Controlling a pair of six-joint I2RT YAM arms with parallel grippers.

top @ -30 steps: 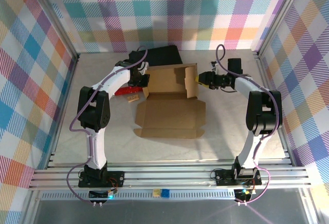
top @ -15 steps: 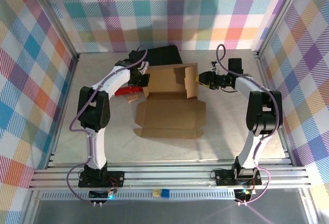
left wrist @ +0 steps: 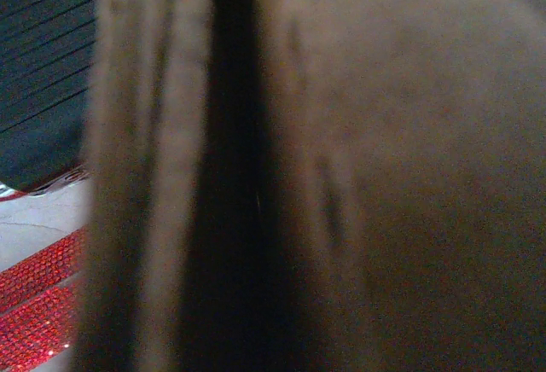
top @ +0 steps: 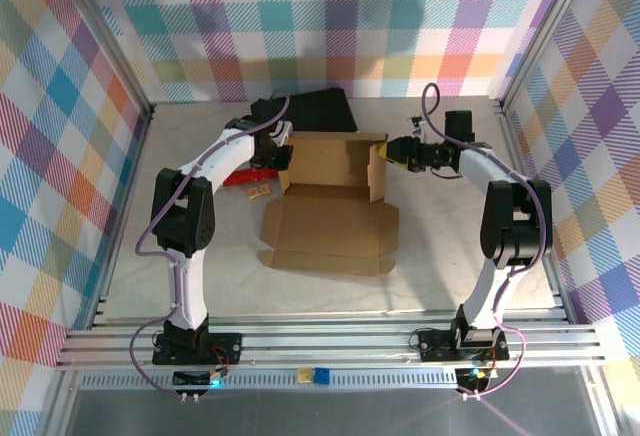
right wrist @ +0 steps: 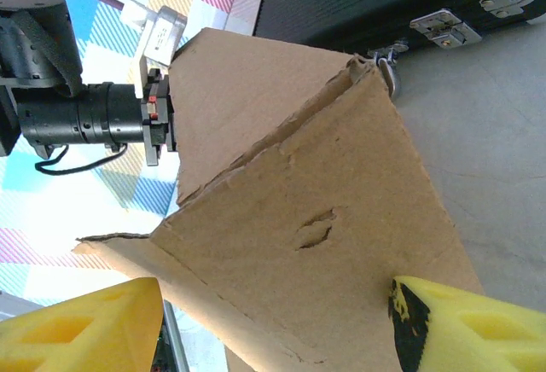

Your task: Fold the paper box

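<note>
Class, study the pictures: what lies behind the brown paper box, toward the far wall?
A black hard case with metal latches lies behind the paper box. Part of it is covered by the box's raised rear flap and the left arm, so its full outline cannot be seen.

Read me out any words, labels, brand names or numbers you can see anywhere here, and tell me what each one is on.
No text here can be read.
The paper box is plain brown cardboard with no print.
The black case shows no legible brand.
Any marks on the small tan card left of the box, and on the blue tag at the bottom of the top view, are too small to read.
</note>
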